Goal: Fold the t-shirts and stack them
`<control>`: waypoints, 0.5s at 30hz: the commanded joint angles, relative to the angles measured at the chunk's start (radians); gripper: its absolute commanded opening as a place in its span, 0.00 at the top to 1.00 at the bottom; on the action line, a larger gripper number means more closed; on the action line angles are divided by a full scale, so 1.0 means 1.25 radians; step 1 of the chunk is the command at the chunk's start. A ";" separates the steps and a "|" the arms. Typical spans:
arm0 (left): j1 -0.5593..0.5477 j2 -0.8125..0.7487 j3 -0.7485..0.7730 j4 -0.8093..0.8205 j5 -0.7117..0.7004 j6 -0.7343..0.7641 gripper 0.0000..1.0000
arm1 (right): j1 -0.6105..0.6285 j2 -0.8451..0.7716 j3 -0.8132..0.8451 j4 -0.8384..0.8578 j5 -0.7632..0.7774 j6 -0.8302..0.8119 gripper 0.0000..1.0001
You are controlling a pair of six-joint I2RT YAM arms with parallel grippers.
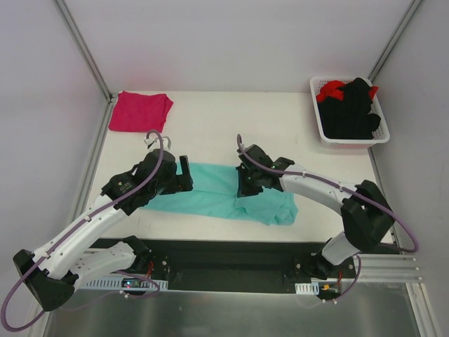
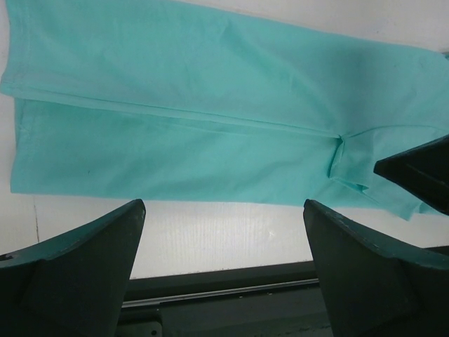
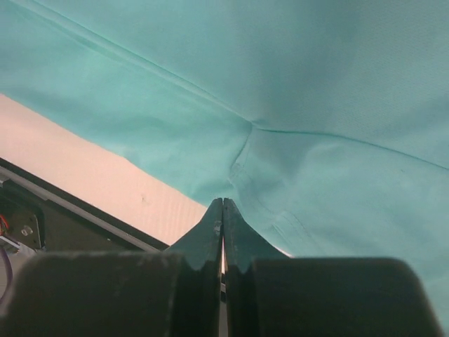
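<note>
Teal t-shirt lies folded into a long strip across the near middle of the white table, its sleeve end toward the right. The left gripper hangs over the strip's left end with its jaws spread wide and nothing between them; in the left wrist view the cloth lies flat just beyond the fingers. The right gripper has its jaws pressed together at the shirt's near edge by a sleeve seam; whether any cloth is pinched between them cannot be told. A folded magenta-pink t-shirt sits at the far left corner. At the far right, a white basket holds black garments and a red garment.
</note>
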 commanded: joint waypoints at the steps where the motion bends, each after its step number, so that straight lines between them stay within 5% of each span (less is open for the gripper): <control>1: 0.006 -0.012 -0.007 0.018 0.019 0.001 0.04 | -0.019 -0.089 -0.041 -0.042 0.044 -0.009 0.99; 15: 0.006 -0.034 -0.017 0.017 0.024 0.000 0.05 | -0.045 -0.031 -0.095 0.017 0.015 -0.011 0.99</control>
